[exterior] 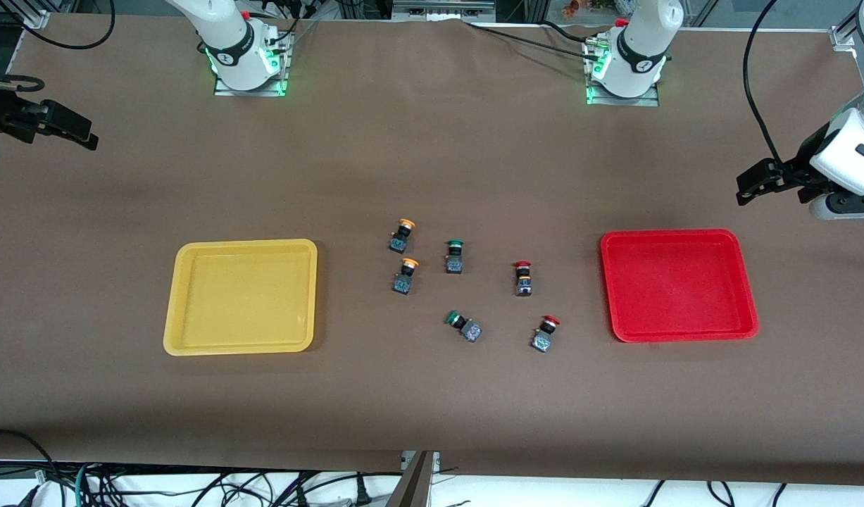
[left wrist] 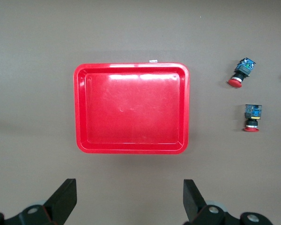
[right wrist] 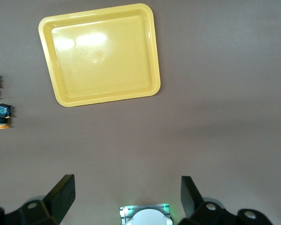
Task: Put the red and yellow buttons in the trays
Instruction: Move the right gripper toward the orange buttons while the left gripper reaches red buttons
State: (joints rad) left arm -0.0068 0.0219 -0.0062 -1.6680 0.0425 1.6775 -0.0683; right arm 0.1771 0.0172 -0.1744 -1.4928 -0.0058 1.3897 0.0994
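Two yellow-capped buttons (exterior: 402,236) (exterior: 405,275) and two red-capped buttons (exterior: 522,278) (exterior: 546,333) lie on the table between the empty yellow tray (exterior: 241,296) and the empty red tray (exterior: 678,285). My left gripper (exterior: 755,184) is open and empty, high over the table's left-arm end; its wrist view (left wrist: 130,201) shows the red tray (left wrist: 131,108) and both red buttons (left wrist: 241,72) (left wrist: 252,117). My right gripper (exterior: 76,134) is open and empty, high over the right-arm end; its wrist view (right wrist: 126,199) shows the yellow tray (right wrist: 103,54) and the yellow buttons (right wrist: 2,116).
Two green-capped buttons (exterior: 454,255) (exterior: 463,325) lie among the others in the middle of the brown table. The arm bases (exterior: 245,60) (exterior: 625,70) stand at the table's edge farthest from the front camera. Cables hang below the nearest edge.
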